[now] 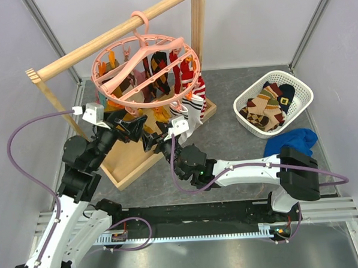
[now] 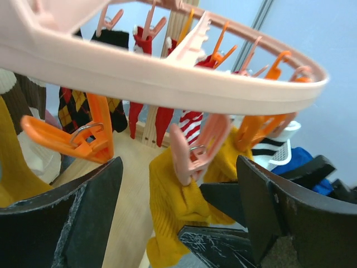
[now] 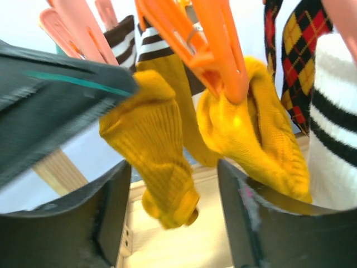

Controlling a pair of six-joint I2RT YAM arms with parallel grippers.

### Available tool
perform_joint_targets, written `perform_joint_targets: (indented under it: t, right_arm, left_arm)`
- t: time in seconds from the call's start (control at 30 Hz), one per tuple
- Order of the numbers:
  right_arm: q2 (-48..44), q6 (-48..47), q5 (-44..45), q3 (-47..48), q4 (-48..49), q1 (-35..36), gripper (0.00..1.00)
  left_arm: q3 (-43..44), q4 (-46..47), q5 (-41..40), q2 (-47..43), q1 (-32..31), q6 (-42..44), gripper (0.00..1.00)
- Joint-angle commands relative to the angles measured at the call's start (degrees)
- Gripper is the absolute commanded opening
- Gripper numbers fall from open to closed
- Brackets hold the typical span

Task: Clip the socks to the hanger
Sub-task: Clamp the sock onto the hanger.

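Grey table (image 1: 227, 137); wrist and top views show both arms' fingers (image 2: 67, 223) spread, sock (image 2: 173, 206) seemingly clipped.

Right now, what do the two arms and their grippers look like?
The left arm and right arm share white shells on the long links and black joints. A thin purple cable loops along each. The left gripper and right gripper each have two broad, flat black fingers with scuffed edges.

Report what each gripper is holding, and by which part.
Nothing. The left gripper and right gripper both stand open; the mustard sock hangs from a pink clip.
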Motion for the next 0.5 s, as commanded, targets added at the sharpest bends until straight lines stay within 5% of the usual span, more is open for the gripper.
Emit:
perform_joint_targets:
  t: [0.0, 0.17, 0.47]
  right_arm:
    - [-4.46, -0.77, -3.35, 2.88, -3.84, -0.23, 0.74]
    - [-7.53, -0.51, -8.00, 5.86, -14.29, -0.14, 0.87]
    - [-11.23, -1.04, -9.24, 11.14, -29.15, -2.86, 0.90]
  left_arm:
    - [4.84, -4.54, 0.04, -3.17, 0.25, -2.62, 0.89]
    - [10.55, -11.85, -3.30, -5.82, 0.33, -2.62, 0.91]
    - [17.50, -23.02, -10.69, -2.48, 0.25, -0.69, 0.88]
